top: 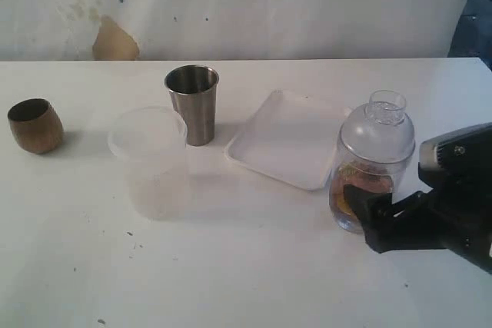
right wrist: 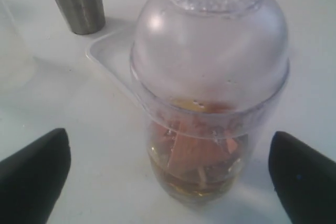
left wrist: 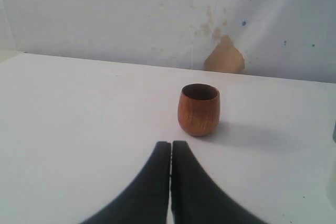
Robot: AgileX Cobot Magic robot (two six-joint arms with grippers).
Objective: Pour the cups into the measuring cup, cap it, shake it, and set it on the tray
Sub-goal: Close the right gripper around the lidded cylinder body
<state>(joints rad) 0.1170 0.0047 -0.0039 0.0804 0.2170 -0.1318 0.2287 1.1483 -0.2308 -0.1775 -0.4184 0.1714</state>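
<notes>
As the capped measuring cup (top: 360,190) stands upright on the table (top: 254,266), long axis vertical and lid (top: 377,132) uppermost, we find it just beside the tray (top: 288,140). The right gripper (right wrist: 168,145) is spread wide on either side of it, not touching. The left gripper (left wrist: 170,148) is pressed together and empty, facing the wood cup (left wrist: 198,109).

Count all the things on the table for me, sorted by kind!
Drinking cups: 3 (steel tumbler, brown wooden cup, frosted plastic cup)
Measuring cup: 1
Dome lid: 1, sitting on top of it
Tray: 1
Total: 6
</notes>
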